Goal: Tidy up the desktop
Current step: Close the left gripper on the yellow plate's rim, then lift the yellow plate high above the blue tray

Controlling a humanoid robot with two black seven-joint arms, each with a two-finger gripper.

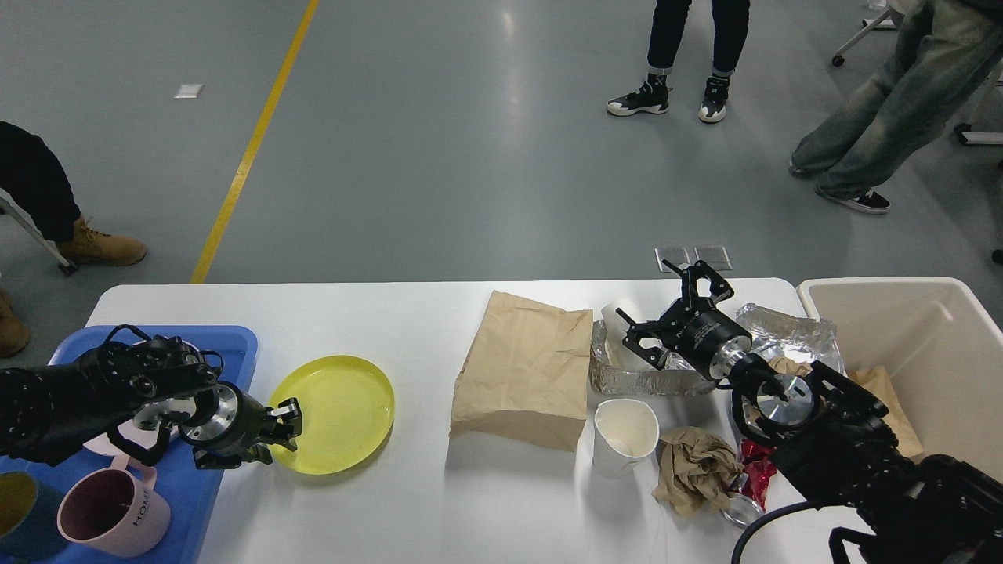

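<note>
The white desktop [407, 329] holds a yellow plate [341, 411], a flat brown paper bag [525, 368], a foil tray [650, 380], a white paper cup [624, 435], a crumpled brown paper [693, 470] and a red wrapper [752, 462]. My left gripper [282, 427] is at the plate's left rim, low over the table, with its fingers nearly closed. My right gripper [672, 305] is open and empty above the foil tray, beside a second white cup [617, 316].
A blue tray [227, 352] at the left holds a pink mug [110, 509] and a teal cup [16, 509]. A beige bin [917, 345] stands at the right, with crumpled foil [783, 329] beside it. People stand on the floor beyond the table.
</note>
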